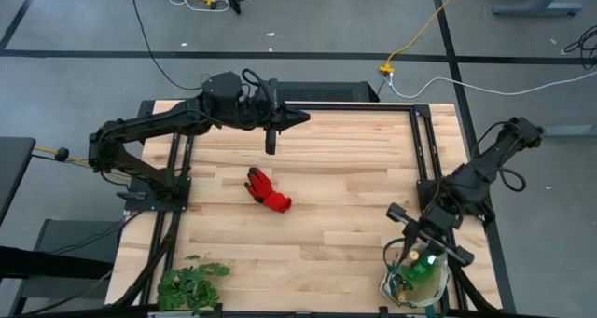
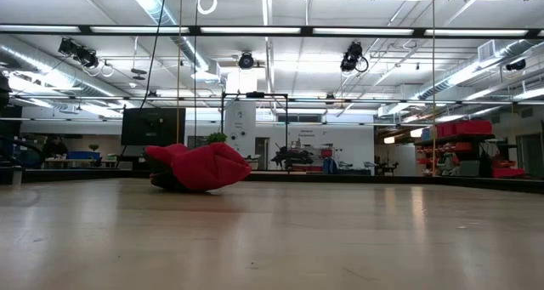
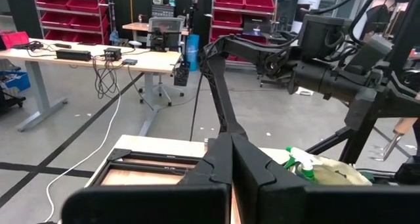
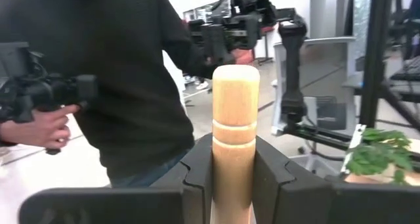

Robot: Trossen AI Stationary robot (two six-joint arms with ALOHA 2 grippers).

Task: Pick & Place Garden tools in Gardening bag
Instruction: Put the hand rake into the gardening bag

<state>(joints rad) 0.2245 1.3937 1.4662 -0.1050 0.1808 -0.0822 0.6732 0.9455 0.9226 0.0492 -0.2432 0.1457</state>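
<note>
A red glove [image 1: 268, 191] lies on the table's middle; it also shows in the low view [image 2: 200, 167]. The cream gardening bag [image 1: 413, 288] stands at the near right edge with a green spray bottle [image 1: 427, 262] in it; the left wrist view shows the bottle too [image 3: 300, 162]. My right gripper [image 1: 413, 255] is over the bag, shut on a wooden-handled tool [image 4: 235, 125]. The tool's working end shows in the left wrist view; it is metal, with prongs like a fork. My left gripper [image 1: 298, 118] is shut and empty, raised over the table's far edge. My right gripper pinches the tool's wooden handle [image 4: 233, 159] between its two fingers, a little below its rounded free end [image 4: 235, 76], which stands out past the fingers. The fingers come from the table's far right side. The tool's metal end shows below the hold.
A leafy green plant bunch [image 1: 191, 283] lies at the near left corner. A person in dark clothes [image 4: 125, 73] stands beyond the table with a hand-held device. Dark frame rails [image 1: 422, 150] run along the table's sides. Bare wood lies around the glove.
</note>
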